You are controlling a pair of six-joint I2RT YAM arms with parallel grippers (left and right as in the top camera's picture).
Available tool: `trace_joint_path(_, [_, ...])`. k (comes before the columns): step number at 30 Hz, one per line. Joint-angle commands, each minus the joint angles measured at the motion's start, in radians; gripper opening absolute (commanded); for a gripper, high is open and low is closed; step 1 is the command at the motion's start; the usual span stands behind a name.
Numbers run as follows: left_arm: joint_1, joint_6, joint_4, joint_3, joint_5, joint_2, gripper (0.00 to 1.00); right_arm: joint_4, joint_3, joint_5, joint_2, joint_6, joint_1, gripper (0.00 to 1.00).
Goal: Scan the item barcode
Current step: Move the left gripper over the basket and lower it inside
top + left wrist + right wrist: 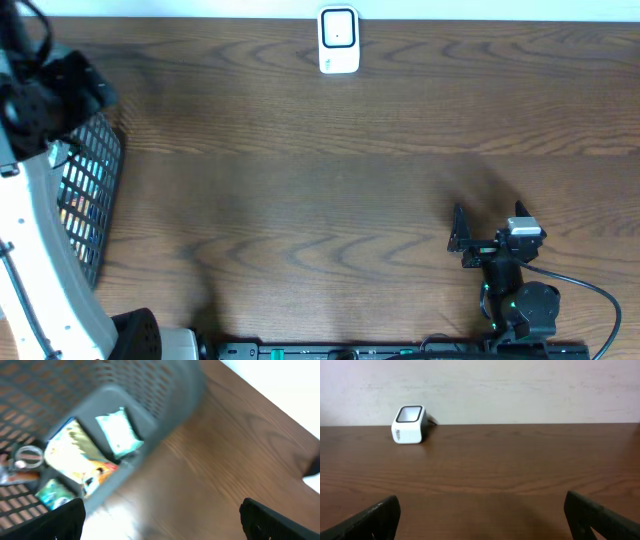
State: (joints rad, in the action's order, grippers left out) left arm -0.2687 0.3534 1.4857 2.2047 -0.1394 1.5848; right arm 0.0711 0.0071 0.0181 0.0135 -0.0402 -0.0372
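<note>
The white barcode scanner (338, 41) stands at the table's far edge, its dark window facing up; the right wrist view shows the scanner (410, 424) far off to the left. The items lie in a grey mesh basket (150, 395) at the left: a yellow-and-white packet (75, 455), a pale teal packet (118, 433) and a green one (51, 492). My left gripper (162, 525) hovers open over the basket's rim and holds nothing. The view is blurred. My right gripper (482, 520) is open and empty low over the wood at the near right.
The basket (92, 190) sits at the table's left edge, partly under the left arm (45, 95). The right arm's base and cable (525, 305) occupy the near right edge. Bare wooden tabletop (320, 190) lies between the basket, the scanner and the right gripper (488, 224).
</note>
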Motion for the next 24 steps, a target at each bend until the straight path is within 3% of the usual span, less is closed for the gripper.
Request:
trace_joint_path(1, [-0.068,0.019,0.000,0.018,-0.034,-0.010,0.98,0.004,-0.002,-0.005,0.000,0.012,-0.010,0.99])
trace_joint_path(14, [-0.225,0.019,-0.043,-0.068,-0.034,0.006,0.98,0.004,-0.002,-0.005,0.000,0.011,-0.010,0.99])
trace_joint_path(24, [-0.227,0.019,-0.030,-0.068,-0.034,0.048,0.98,0.004,-0.002,-0.005,0.000,0.012,-0.010,0.99])
